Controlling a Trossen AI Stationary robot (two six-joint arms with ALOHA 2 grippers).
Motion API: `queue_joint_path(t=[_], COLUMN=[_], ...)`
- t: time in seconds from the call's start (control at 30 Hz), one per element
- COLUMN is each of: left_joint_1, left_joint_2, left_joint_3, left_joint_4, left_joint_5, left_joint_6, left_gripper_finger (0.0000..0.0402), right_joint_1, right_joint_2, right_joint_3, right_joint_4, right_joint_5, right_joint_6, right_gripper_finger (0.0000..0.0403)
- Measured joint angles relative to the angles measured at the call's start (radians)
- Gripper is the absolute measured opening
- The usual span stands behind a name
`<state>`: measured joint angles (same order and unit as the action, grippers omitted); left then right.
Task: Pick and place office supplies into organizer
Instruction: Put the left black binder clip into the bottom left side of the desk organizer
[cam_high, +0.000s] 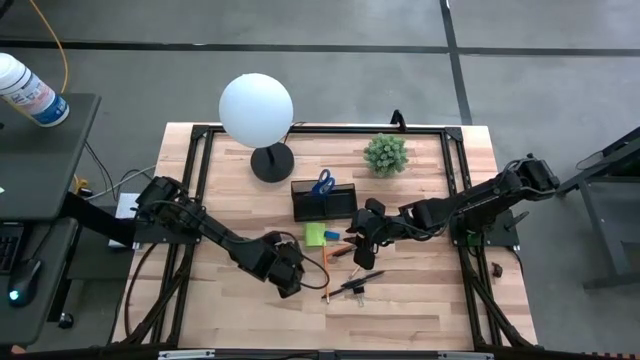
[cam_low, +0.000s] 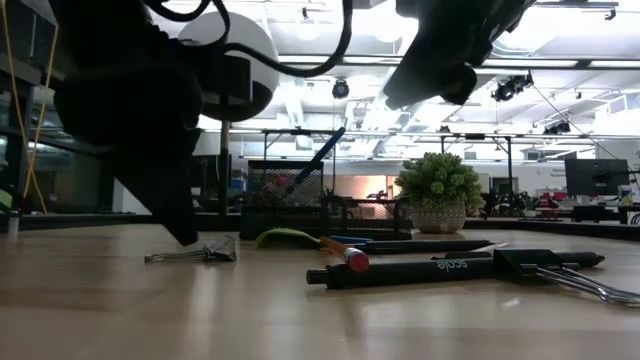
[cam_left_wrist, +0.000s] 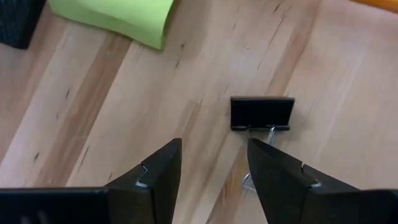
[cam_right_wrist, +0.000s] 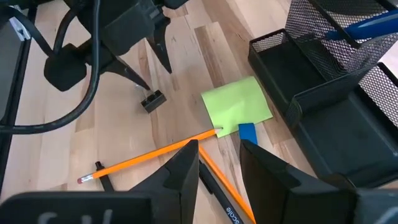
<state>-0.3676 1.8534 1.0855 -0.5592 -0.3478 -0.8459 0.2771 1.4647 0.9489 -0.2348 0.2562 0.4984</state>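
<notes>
Left claw (cam_left_wrist: 211, 165) open over binder clip (cam_left_wrist: 261, 114).

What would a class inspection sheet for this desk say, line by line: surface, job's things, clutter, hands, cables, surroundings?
Surface: wooden table, dark frame around it.
Job's things: organizer holds the scissors; green pad, blue block, orange pencil, pen and black clip lie loose on the wood.
Clutter: globe lamp and potted plant at the back.
Hands: left hand open, low over the clip, not touching it; right hand open, empty, above the pencil.
Cables: black cable looped along the left arm.
Surroundings: bottle on a side stand; grey floor.
</notes>
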Motion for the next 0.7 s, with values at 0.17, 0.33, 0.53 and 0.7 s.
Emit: queue_joint_path(t=[0.17, 0.33, 0.53, 0.7], left_joint_1=[0.001, 0.001, 0.001, 0.001], left_joint_2=[0.0, 0.0, 0.0, 0.0], left_joint_3=[0.001, 0.001, 0.001, 0.001], left_joint_4=[-0.018, -0.004, -0.004, -0.002], left_joint_5=[-0.004, 0.005, -0.002, -0.007], left_joint_6=[0.0, 0.0, 0.0, 0.001], left_gripper_finger=[0.017, 0.017, 0.017, 0.017], right_joint_1=[0.0, 0.0, 0.0, 0.0], right_joint_2=[0.0, 0.0, 0.0, 0.0], right_joint_3=[0.0, 0.0, 0.0, 0.0], right_joint_4=[0.0, 0.001, 0.001, 0.01], right_joint_5=[-0.001, -0.001, -0.001, -0.001], right_joint_6=[-0.002, -0.002, -0.002, -0.002], right_gripper_finger=[0.0108, 0.0108, 0.0108, 0.0108])
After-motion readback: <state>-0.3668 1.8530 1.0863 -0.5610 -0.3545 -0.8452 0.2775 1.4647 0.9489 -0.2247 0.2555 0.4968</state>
